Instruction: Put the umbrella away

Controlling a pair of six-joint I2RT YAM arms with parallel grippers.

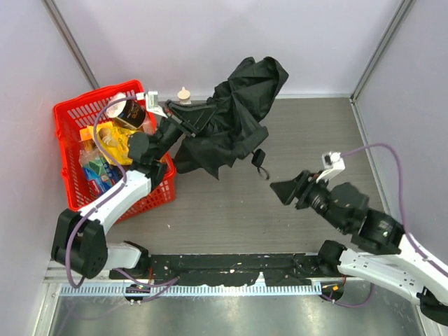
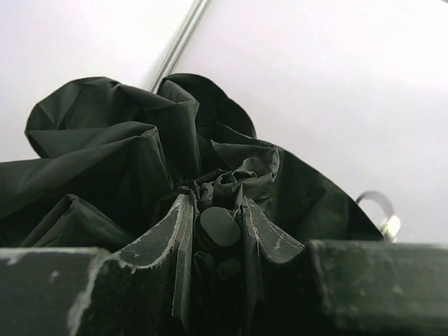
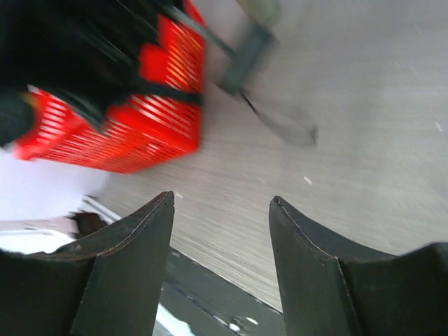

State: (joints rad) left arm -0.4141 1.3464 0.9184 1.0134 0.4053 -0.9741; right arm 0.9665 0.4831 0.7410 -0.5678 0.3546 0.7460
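At the near table edge, a black rail (image 1: 231, 269) carrying both arm bases. Just beyond it on the right, the right gripper (image 3: 221, 197): fingers wide apart, nothing between them, hovering over bare grey table (image 1: 231, 217) and aimed toward the left side. Well apart from the dark fabric, near only the wrist loop.

On the left, the left arm (image 1: 115, 199) reaching forward across the near right corner of a red plastic basket (image 1: 91, 95). Crowded inside the basket: a blue packet (image 1: 98, 171), a yellow packet (image 1: 110, 138) and a dark round can (image 1: 130, 112). Print on all three too small to read.

Past the basket corner, the left gripper (image 2: 217, 198), clamped on the top end of the umbrella (image 1: 238, 105). In the left wrist view, a round black cap (image 2: 219, 227) squeezed between the two fingers, charcoal fabric bunched all around and behind it.

Umbrella canopy loose and crumpled, not wrapped, spread from just beside the basket's right wall up toward the far wall. Small black handle (image 1: 260, 155) clear of the fabric on its right side, wrist loop (image 1: 264, 173) trailing from it toward the right gripper. In the right wrist view, handle and basket both blurred.

By the far wall, a small beige knob-shaped thing (image 1: 184, 93) just behind the left gripper, and a white piece (image 1: 150, 96) at the basket's far right corner; cannot tell what either is.
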